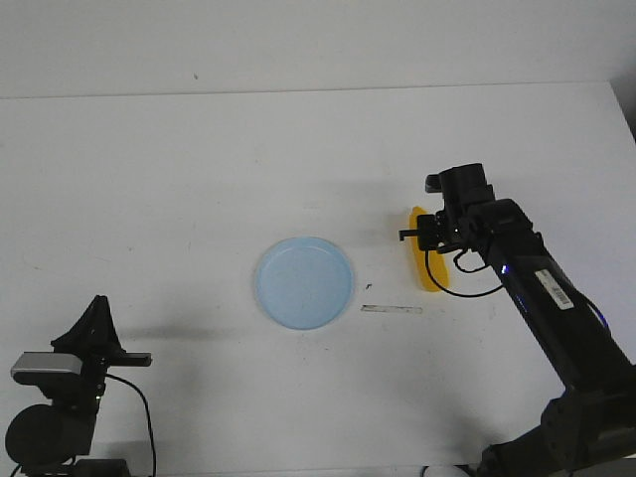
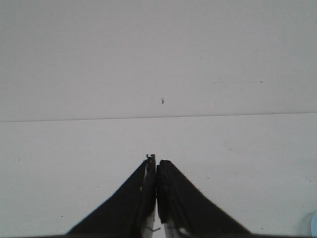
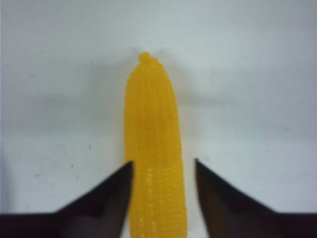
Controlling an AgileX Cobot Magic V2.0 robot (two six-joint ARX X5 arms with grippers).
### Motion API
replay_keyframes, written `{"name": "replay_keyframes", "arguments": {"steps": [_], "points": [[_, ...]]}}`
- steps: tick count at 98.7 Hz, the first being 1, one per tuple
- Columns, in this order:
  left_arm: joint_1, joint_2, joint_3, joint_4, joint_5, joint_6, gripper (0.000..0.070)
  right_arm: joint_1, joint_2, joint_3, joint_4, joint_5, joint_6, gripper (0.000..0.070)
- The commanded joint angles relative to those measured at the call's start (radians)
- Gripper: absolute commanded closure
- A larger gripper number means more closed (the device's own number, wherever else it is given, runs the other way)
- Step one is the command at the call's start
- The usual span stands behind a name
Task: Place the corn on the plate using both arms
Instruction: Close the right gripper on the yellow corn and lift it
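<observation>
The yellow corn (image 1: 425, 260) lies on the white table right of the pale blue plate (image 1: 304, 282). My right gripper (image 1: 429, 237) hangs over the corn and hides its middle. In the right wrist view the corn (image 3: 152, 148) runs lengthwise between the open fingertips (image 3: 126, 171); one finger is at the cob's side, the other stands a little apart from it. My left gripper (image 1: 96, 308) sits at the near left, far from the plate. In the left wrist view its fingers (image 2: 156, 163) are pressed together with nothing between them.
A thin pale strip (image 1: 392, 309) lies on the table between plate and corn, with a small dark speck (image 1: 369, 285) beside it. The table's far edge (image 1: 298, 91) meets a white wall. A sliver of the plate (image 2: 313, 224) shows in the left wrist view.
</observation>
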Motion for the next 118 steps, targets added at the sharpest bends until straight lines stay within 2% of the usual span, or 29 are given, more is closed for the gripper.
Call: {"name": "replay_keyframes", "arguments": {"steps": [1, 8, 17, 21, 66, 71, 79, 83, 96, 113, 118], "points": [[0.001, -0.002, 0.008, 0.015, -0.002, 0.008, 0.0698, 0.005, 0.038, 0.019, -0.005, -0.001, -0.008, 0.0270], [0.001, -0.002, 0.008, 0.015, -0.002, 0.008, 0.0698, 0.005, 0.063, 0.019, -0.007, -0.005, -0.016, 0.0234], [0.001, -0.002, 0.008, 0.015, -0.002, 0.008, 0.0698, 0.005, 0.093, 0.019, -0.019, -0.026, -0.031, 0.0120], [0.001, -0.002, 0.008, 0.015, -0.002, 0.008, 0.0698, 0.005, 0.105, 0.019, -0.020, -0.027, -0.031, 0.0095], [0.001, -0.002, 0.008, 0.015, -0.002, 0.008, 0.0698, 0.005, 0.219, 0.017, -0.001, -0.024, -0.057, 0.0095], [0.001, -0.002, 0.008, 0.015, -0.002, 0.008, 0.0698, 0.005, 0.229, 0.017, -0.002, -0.024, -0.056, 0.0123], [0.001, -0.002, 0.008, 0.015, -0.002, 0.008, 0.0698, 0.005, 0.240, 0.016, 0.000, -0.024, -0.056, 0.0235], [0.001, -0.002, 0.008, 0.015, -0.002, 0.008, 0.0698, 0.005, 0.241, 0.016, -0.001, -0.024, -0.056, 0.0268], [0.001, -0.002, 0.008, 0.015, -0.002, 0.008, 0.0698, 0.005, 0.241, 0.016, 0.003, -0.024, -0.056, 0.0289], [0.001, -0.002, 0.008, 0.015, -0.002, 0.008, 0.0698, 0.005, 0.241, 0.016, 0.004, -0.024, -0.053, 0.0364], [0.001, -0.002, 0.008, 0.014, -0.002, 0.008, 0.0698, 0.006, 0.241, 0.016, 0.003, -0.024, -0.053, 0.0367]]}}
